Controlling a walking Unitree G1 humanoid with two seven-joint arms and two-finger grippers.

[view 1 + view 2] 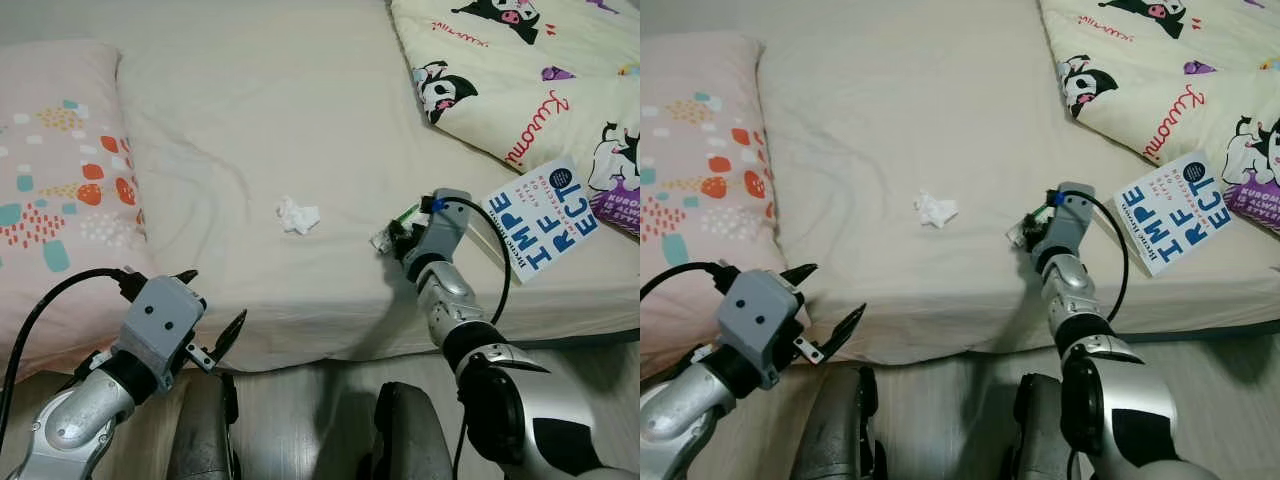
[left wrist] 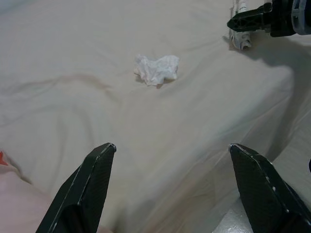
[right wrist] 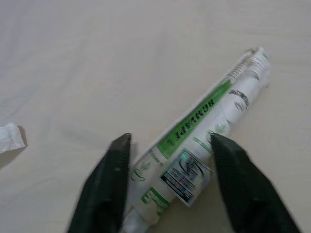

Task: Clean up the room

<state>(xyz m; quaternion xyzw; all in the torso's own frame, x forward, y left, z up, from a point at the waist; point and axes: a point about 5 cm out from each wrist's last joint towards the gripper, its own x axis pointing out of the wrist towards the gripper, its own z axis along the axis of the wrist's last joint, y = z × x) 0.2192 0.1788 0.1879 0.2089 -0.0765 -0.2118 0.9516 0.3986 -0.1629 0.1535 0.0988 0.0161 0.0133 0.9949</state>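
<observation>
A crumpled white tissue (image 1: 297, 214) lies in the middle of the cream bed sheet (image 1: 280, 110). To its right lies a rolled white and green wrapper (image 3: 204, 126). My right gripper (image 1: 392, 238) is down on the sheet with its fingers open, one on each side of the wrapper, which lies slanted between them. My left gripper (image 1: 215, 295) hangs open in front of the bed's near edge, beside the pillow, and nothing is between its fingers (image 2: 97, 165). In the left wrist view the tissue (image 2: 156, 69) lies well ahead of them.
A pink patterned pillow (image 1: 60, 190) covers the left end of the bed. A cartoon-print blanket (image 1: 520, 70) lies at the back right, and a white book with blue letters (image 1: 545, 215) rests near the right front edge. Wooden floor (image 1: 300, 400) runs below the bed.
</observation>
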